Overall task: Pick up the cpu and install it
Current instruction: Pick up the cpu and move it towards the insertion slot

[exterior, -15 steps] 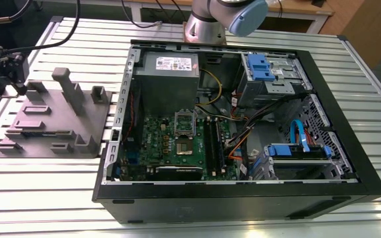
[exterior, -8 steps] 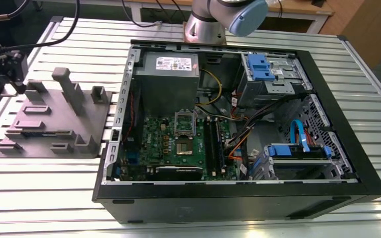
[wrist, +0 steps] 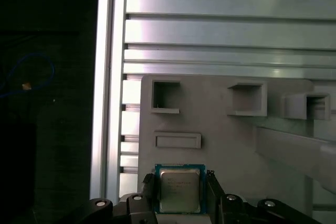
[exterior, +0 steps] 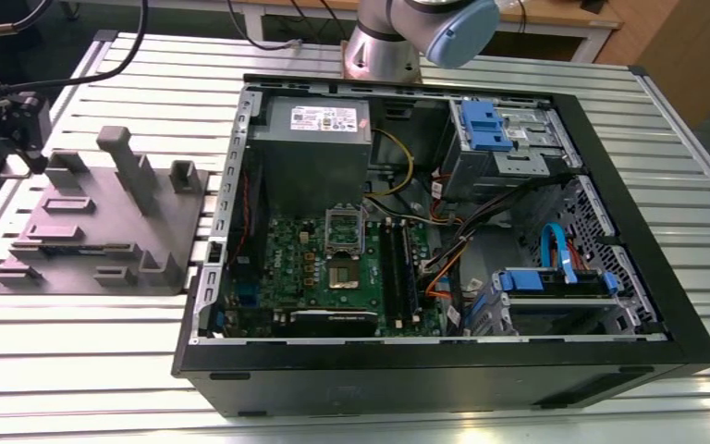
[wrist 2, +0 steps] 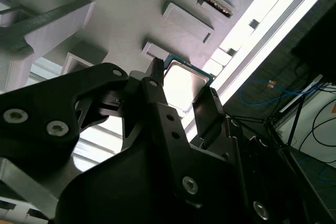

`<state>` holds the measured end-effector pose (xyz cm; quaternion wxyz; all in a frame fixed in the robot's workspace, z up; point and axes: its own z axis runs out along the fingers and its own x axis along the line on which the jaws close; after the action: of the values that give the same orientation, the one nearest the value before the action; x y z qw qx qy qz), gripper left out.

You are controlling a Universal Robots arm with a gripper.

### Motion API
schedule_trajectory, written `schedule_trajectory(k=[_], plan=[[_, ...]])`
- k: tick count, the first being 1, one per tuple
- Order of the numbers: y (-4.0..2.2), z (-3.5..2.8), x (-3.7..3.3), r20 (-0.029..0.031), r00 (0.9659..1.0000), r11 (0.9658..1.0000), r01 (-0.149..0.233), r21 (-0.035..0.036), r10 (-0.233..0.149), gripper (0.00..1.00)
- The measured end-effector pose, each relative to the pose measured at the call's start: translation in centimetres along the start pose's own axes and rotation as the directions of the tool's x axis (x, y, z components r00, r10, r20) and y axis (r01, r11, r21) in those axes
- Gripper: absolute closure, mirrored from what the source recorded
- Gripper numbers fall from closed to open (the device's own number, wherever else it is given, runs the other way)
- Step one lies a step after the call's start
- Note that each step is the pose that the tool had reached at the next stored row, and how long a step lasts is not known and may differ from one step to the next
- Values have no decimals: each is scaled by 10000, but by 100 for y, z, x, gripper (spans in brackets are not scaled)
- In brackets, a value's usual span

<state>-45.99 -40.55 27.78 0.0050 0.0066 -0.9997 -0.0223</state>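
The cpu (wrist: 179, 191), a small square chip with a shiny metal top and green rim, is held above the grey fixture block (wrist: 220, 124). In both wrist views my gripper (wrist: 181, 195) has one black finger pressed to each side edge of the chip. The second wrist view shows the cpu (wrist 2: 184, 83) bright between the black fingertips (wrist 2: 155, 74). In the exterior view the gripper (exterior: 19, 153) hangs at the far left, over the fixture's (exterior: 103, 222) left edge. The open socket frame (exterior: 345, 231) sits on the green motherboard (exterior: 330, 277) inside the computer case.
The open black case (exterior: 454, 361) fills the middle and right of the slatted metal table (exterior: 84, 351). A grey power-supply box (exterior: 318, 139), blue drive brackets (exterior: 484, 125) and loose cables (exterior: 503, 222) crowd its inside. Upright posts (exterior: 127, 162) rise from the fixture.
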Motion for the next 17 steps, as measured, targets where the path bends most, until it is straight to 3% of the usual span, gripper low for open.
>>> schedule_trajectory(k=[17], plan=[[1,-30,0,0,10000,10000,0,0,0,53]])
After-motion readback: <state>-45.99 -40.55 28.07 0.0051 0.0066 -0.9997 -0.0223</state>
